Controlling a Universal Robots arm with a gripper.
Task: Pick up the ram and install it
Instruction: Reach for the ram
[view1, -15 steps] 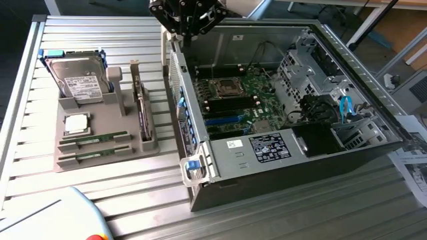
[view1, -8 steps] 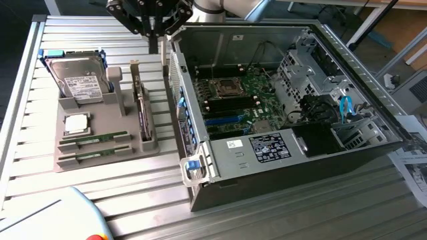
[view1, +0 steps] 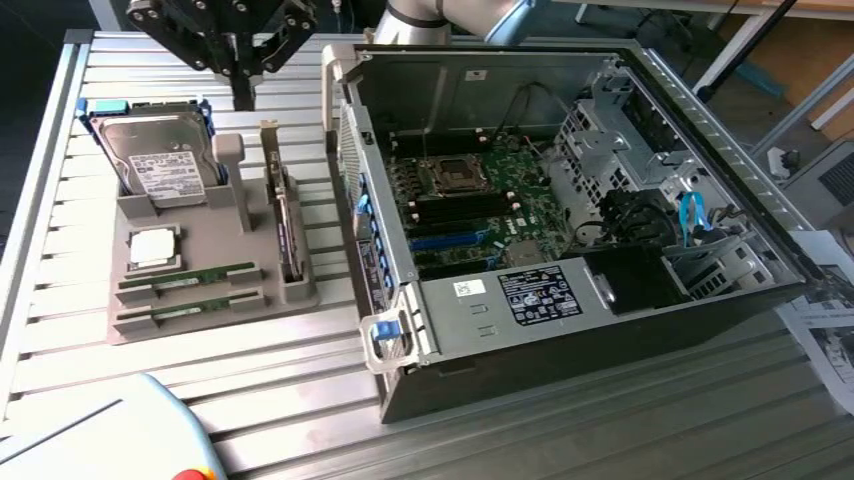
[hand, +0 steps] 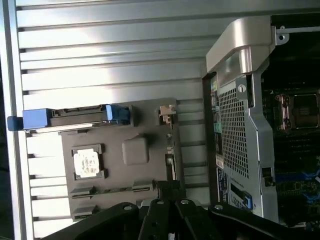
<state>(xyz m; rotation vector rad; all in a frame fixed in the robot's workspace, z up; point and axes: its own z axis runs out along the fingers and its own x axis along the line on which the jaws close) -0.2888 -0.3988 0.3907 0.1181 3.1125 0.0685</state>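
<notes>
Claw (view1: 243, 100) hangs above the gray holder (view1: 220, 250), its two sides apparently drawn together with nothing between them. On the holder are the hard drive (view1: 163, 165), standing on edge in its blue carrier, and just beside that the expansion card (view1: 284, 225), also on edge. Farther out along the holder lies the processor chip (view1: 152, 246), flat in its recess. At the holder's opposite end from the hard drive are the nearer ram stick (view1: 187, 277) and the farther ram stick (view1: 184, 309), each seated on edge in its own groove, parallel and close together. Neither is touched; the pick has not begun.

To do the pick well, I judge that the claw should part, line up square over one stick, and close across the board's thin faces at about the middle of its length. A grip toward one end would likely let the stick tilt. The lift should go straight up out of the groove, keeping off the neighbouring stick.

Beside the claw, away from the holder, the computer case (view1: 454, 310) lies open with the motherboard (view1: 501, 185) facing up.

Count: two ram sticks, one hard drive, one expansion card, one processor chip, one holder, one case.
</notes>
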